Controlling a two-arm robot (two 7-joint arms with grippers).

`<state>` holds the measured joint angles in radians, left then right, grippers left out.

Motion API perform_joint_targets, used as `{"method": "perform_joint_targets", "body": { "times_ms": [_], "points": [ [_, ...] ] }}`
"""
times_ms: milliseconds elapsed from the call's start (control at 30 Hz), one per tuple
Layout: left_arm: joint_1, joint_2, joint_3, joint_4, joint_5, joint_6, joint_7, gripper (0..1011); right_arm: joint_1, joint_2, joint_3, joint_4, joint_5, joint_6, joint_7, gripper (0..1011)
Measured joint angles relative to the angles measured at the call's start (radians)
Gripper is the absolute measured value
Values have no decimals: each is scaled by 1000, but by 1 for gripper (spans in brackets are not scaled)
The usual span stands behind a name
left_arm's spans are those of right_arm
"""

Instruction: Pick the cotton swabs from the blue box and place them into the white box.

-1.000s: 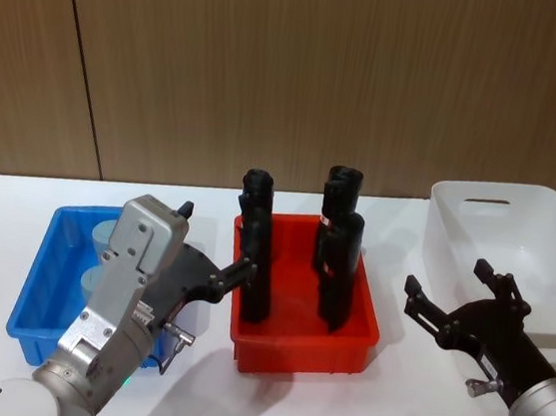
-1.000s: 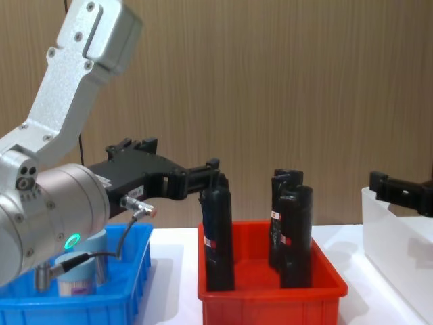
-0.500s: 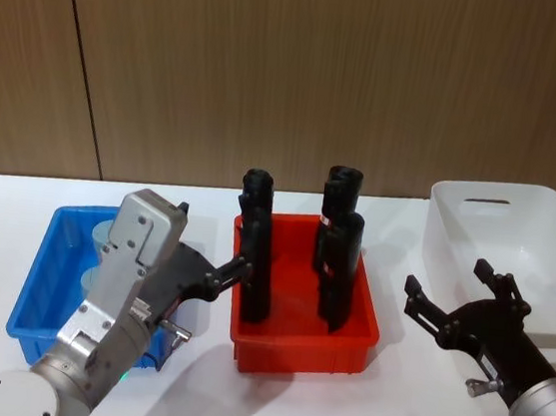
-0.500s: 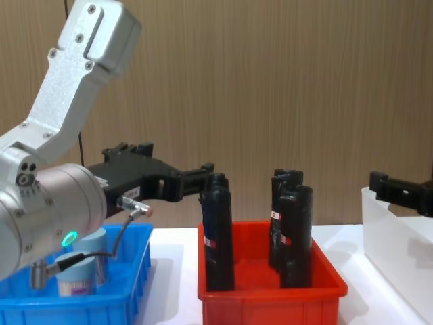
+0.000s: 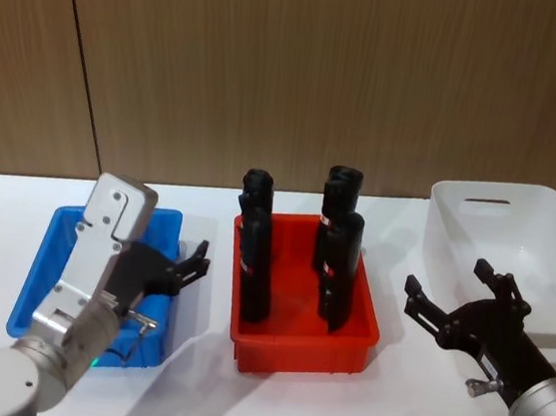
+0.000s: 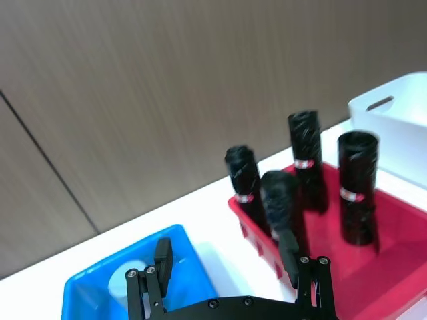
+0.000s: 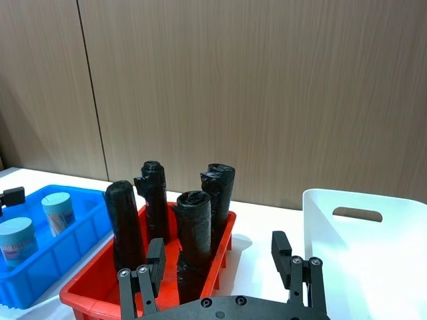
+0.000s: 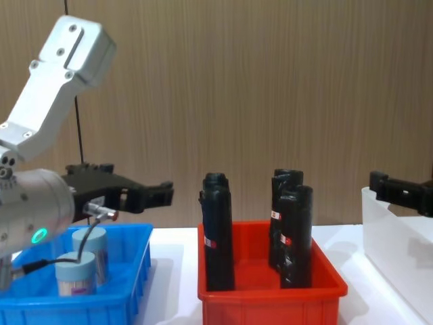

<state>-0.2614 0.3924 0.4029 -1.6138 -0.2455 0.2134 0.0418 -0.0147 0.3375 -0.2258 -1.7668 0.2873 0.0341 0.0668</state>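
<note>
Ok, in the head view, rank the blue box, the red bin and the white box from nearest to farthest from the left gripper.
Measured from the left gripper, jaws open:
1. Blue box: the gripper is at its right edge, on the robot's left.
2. Red bin: next over, mid-table.
3. White box: farthest, at the far right, behind the right gripper.

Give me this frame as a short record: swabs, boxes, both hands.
cotton swabs: two jars, upright in the blue box
white box: nothing visible inside
left hand: open, empty, raised over the blue box's right side
right hand: open, empty, hovering in front of the white box
red bin: four black cylinders, upright
task progress: no swabs moved yet
</note>
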Motion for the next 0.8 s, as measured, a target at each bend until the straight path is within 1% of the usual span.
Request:
{"method": "perform_joint_targets", "body": {
  "times_ms": [33, 133, 167, 333, 367, 500, 600, 767, 800],
  "points": [
    [-3, 1, -5, 4, -4, 19, 0, 1004, 0, 0, 0, 0, 0, 0, 0, 1001],
    [-9, 3, -11, 10, -9, 42, -3, 1004, 0, 0, 0, 0, 0, 0, 0, 1001],
    [-13, 5, -16, 15, -13, 58, -7, 1004, 0, 0, 0, 0, 0, 0, 0, 1002],
    [-25, 6, -29, 30, -26, 105, -23, 1004, 0, 0, 0, 0, 0, 0, 0, 1002],
    [-25, 6, -29, 30, -26, 105, -23, 1004, 0, 0, 0, 0, 0, 0, 0, 1002],
    [-29, 7, -38, 43, -45, 134, -26, 1004, 0, 0, 0, 0, 0, 0, 0, 1002],
    [-30, 7, -43, 50, -58, 142, -26, 1004, 0, 0, 0, 0, 0, 0, 0, 1002],
    [-29, 7, -58, 68, -104, 150, -15, 1004, 0, 0, 0, 0, 0, 0, 0, 1002],
    [-29, 7, -58, 68, -104, 150, -15, 1004, 0, 0, 0, 0, 0, 0, 0, 1001]
  ]
}}
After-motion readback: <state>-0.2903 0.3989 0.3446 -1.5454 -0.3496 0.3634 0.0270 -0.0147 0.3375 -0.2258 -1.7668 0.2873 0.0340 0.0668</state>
